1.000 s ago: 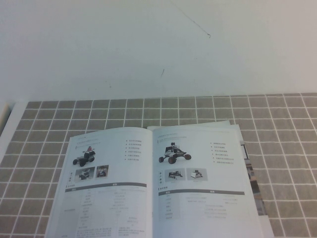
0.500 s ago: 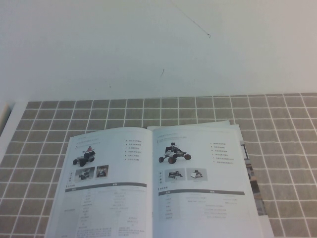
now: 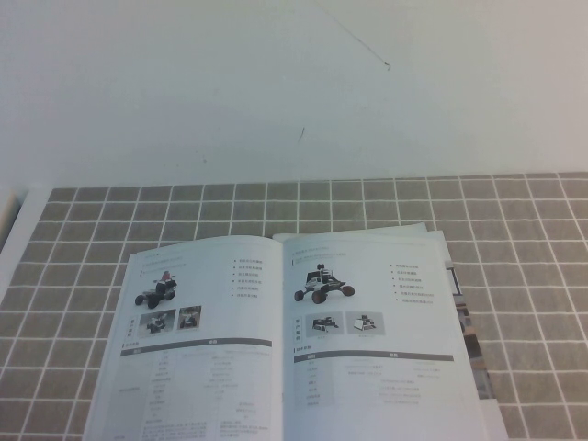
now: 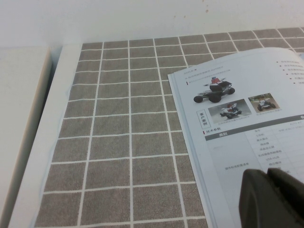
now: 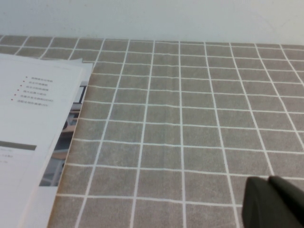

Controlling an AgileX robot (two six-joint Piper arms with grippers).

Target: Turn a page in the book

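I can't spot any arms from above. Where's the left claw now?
In its own wrist view the left claw hangs over the book's left page, near the tiled mat.

Grey-brown gridded mat (image 3: 386,207), white wall (image 3: 184,83)

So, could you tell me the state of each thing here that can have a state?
book: open, lying flat on the tiled mat.
right-hand page: flat, not lifted.
left gripper: above the book's left page, touching nothing.
right gripper: above bare mat beside the book, holding nothing.
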